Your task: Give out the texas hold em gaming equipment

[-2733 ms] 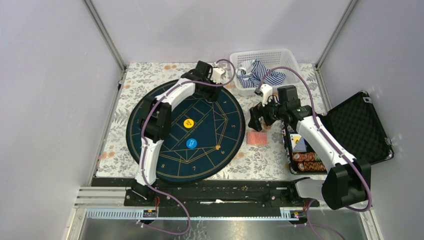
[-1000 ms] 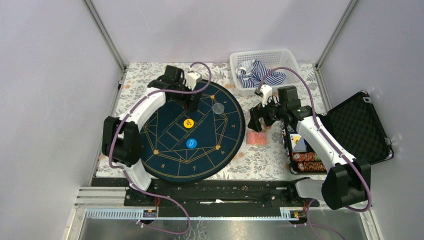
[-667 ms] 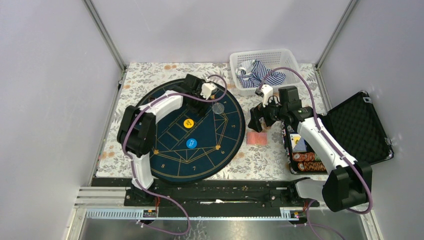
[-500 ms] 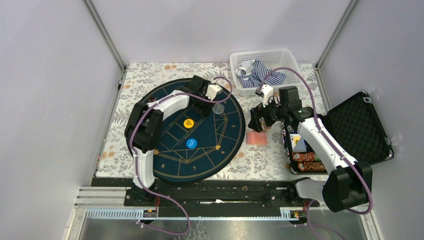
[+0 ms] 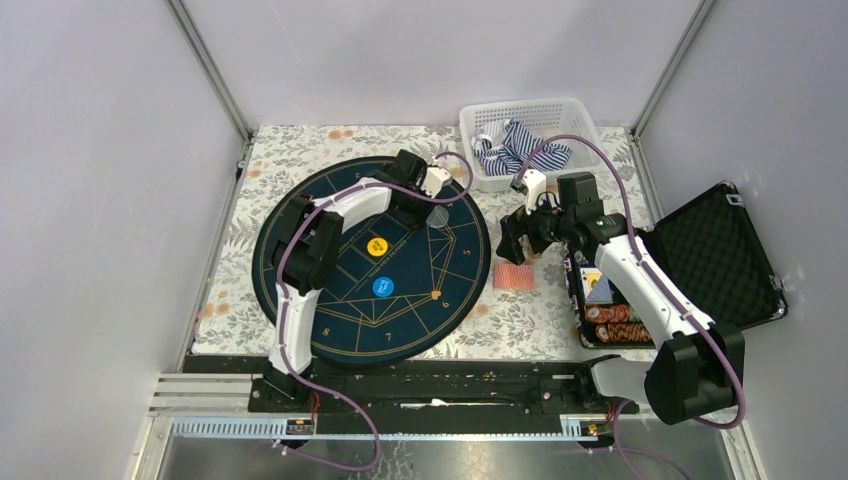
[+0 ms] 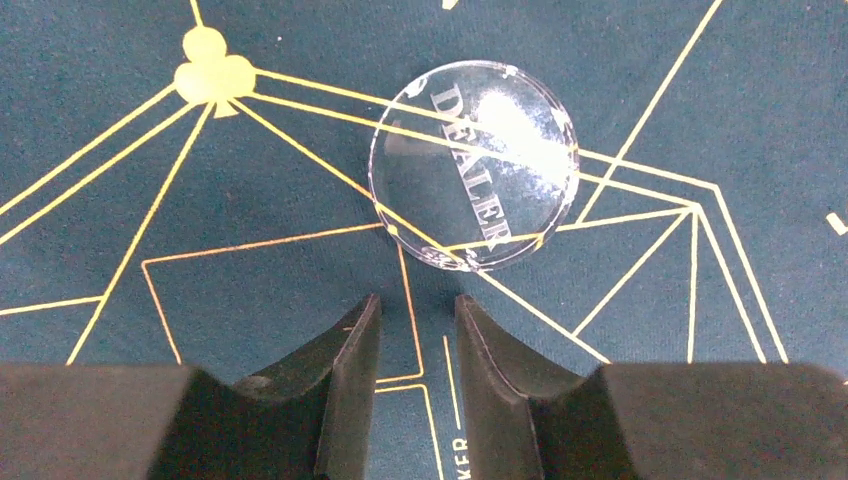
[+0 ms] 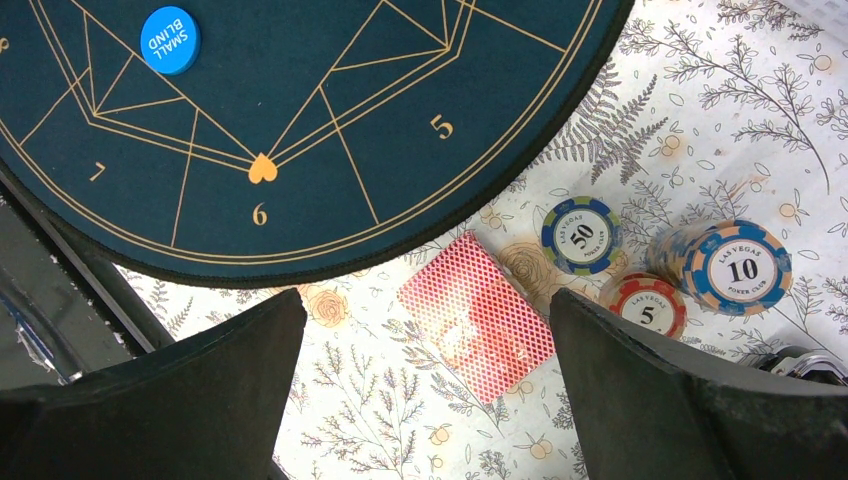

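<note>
Count, this moment.
Round navy mat (image 5: 420,320): 1.
Discs on it: 3, namely clear dealer button (image 6: 472,165), orange disc (image 5: 377,246) and blue small-blind disc (image 7: 170,39).
Red-backed card deck (image 7: 476,316): 1.
Chip stacks beside it: 3, namely 50 stack (image 7: 580,235), 5 stack (image 7: 645,305) and 10 stack (image 7: 740,265).
White basket (image 5: 520,105): 1.
Open black case (image 5: 715,250): 1.

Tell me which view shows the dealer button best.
Left wrist: the clear dealer button lies on the mat, its DEALER lettering legible. The top view gives only a small pale disc by the left gripper; the right wrist view misses it.
</note>
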You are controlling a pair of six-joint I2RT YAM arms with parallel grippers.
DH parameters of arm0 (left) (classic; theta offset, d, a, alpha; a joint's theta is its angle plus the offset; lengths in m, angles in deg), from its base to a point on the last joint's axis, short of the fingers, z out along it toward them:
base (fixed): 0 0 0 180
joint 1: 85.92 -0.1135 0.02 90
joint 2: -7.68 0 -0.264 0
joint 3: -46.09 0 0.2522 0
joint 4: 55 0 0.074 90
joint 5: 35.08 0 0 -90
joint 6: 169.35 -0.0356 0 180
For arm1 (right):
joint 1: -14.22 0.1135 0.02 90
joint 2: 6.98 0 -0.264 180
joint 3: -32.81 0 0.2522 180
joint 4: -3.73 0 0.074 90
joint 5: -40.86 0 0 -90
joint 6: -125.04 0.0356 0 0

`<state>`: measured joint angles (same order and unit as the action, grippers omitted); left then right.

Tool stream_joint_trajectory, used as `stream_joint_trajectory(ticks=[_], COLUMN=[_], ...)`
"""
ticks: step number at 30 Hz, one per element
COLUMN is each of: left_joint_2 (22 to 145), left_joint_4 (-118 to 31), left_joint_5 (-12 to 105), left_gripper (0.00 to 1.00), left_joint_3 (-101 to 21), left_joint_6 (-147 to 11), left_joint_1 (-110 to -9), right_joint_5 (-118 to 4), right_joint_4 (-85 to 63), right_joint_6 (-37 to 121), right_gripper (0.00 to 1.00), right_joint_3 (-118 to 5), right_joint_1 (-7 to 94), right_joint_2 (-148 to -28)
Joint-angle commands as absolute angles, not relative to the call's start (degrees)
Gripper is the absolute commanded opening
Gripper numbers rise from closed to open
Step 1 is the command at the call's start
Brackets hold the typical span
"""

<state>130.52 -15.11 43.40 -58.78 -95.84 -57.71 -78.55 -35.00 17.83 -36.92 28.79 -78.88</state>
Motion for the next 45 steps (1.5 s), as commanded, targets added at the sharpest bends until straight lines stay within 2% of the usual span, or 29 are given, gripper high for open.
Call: stream_joint_trajectory(ticks=[1,14,17,20,23,27,32,37,45], left_joint_2=[132.1,135.4,133.5,129.0,122.6,113.9,106.1,98.9,91.1], left_joint_4=[-17.5,-16.9,-15.4,-12.2,-9.8,-7.8,-6.7,-4.9,-7.8], left_joint_5=[44.1,42.5,42.0,38.5,36.9,37.7,39.4,34.9,38.1], left_gripper=[0.37,0.36,0.41,0.56,0.73,0.83,0.87,0.88,0.89], left_joint_3=[-62.9,-68.1,-68.0,-66.2,-61.2,-53.4,-43.6,-34.0,-21.8], left_joint_6=[-94.7,-93.0,-93.1,-93.4,-94.8,-97.4,-100.9,-106.2,-110.6], left_joint_1=[-57.4,-57.4,-57.9,-59.7,-62.1,-65.0,-66.9,-66.7,-58.4], right_joint_5=[-77.7,-77.5,-77.4,-77.4,-78.0,-78.7,-79.3,-79.7,-79.2], right_joint_4=[-33.9,-34.0,-34.0,-34.0,-33.9,-34.1,-34.1,-34.3,-34.4], right_joint_6=[17.0,16.8,16.8,16.7,16.6,16.6,16.4,16.3,16.7], right_gripper=[1.0,1.0,1.0,1.0,1.0,1.0,1.0,1.0,1.0], right_joint_3=[-36.9,-36.8,-36.8,-36.7,-36.6,-36.7,-36.5,-36.4,-36.8], right_joint_1=[28.3,28.4,28.4,28.4,28.4,28.3,28.4,28.4,28.4], right_joint_2=[-77.8,-78.3,-78.3,-78.1,-78.1,-78.2,-77.7,-77.4,-77.4])
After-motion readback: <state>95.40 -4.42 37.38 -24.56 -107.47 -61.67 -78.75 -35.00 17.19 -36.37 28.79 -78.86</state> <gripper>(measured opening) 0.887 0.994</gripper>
